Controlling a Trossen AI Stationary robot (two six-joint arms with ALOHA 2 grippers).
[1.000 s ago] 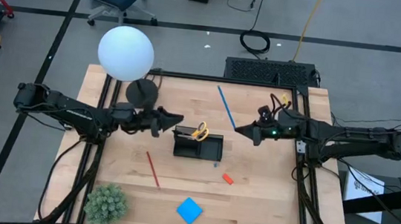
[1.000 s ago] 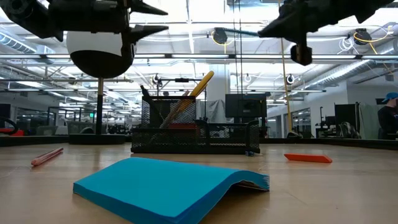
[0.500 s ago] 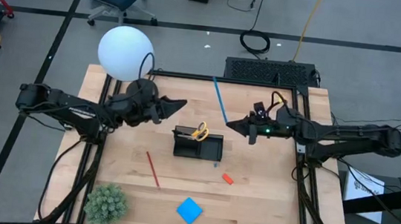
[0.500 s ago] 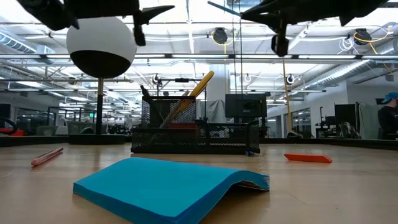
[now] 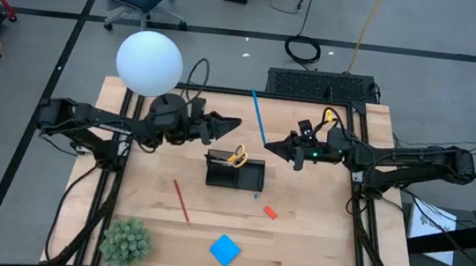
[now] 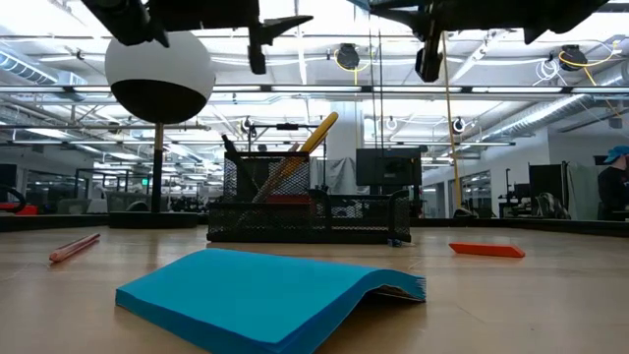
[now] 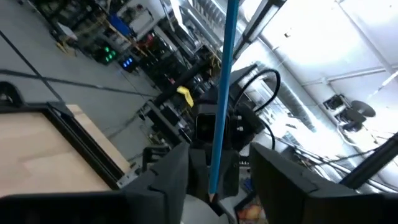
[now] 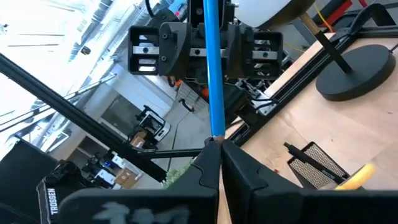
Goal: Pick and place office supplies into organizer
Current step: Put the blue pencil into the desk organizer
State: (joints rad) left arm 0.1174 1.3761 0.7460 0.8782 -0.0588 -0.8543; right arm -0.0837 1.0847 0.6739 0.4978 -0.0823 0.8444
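Observation:
My right gripper (image 5: 272,147) is shut on a thin blue pen (image 5: 259,117), high above the table and a little beyond the organizer (image 5: 236,170), a black mesh tray. Yellow-handled scissors (image 5: 237,156) stick out of the tray's tall compartment. My left gripper (image 5: 235,124) stands open at the same height, facing the pen from the table's left. In the left wrist view the pen (image 7: 221,106) shows ahead, between the fingers, which don't touch it. A red pencil (image 5: 181,201), an orange eraser (image 5: 270,213) and a blue note pad (image 5: 225,249) lie flat on the table. My right gripper pinches the pen's near end (image 8: 215,132) between its two fingertips. The fingers come level from the table's right and lie across the pen. The pen is lifted clear and slants away from the fingers toward the table's far edge.
A white globe lamp (image 5: 149,63) with a round black base (image 5: 168,108) stands at the far left, close behind my left arm. A green spiky plant (image 5: 125,242) sits at the near left corner. Black rails frame the table's edges.
My left gripper has risen and moved toward the table's right, toward the pen. My right gripper has tipped up to level and shifted slightly left, still shut on the pen. The pen's free end has swung toward the far edge.

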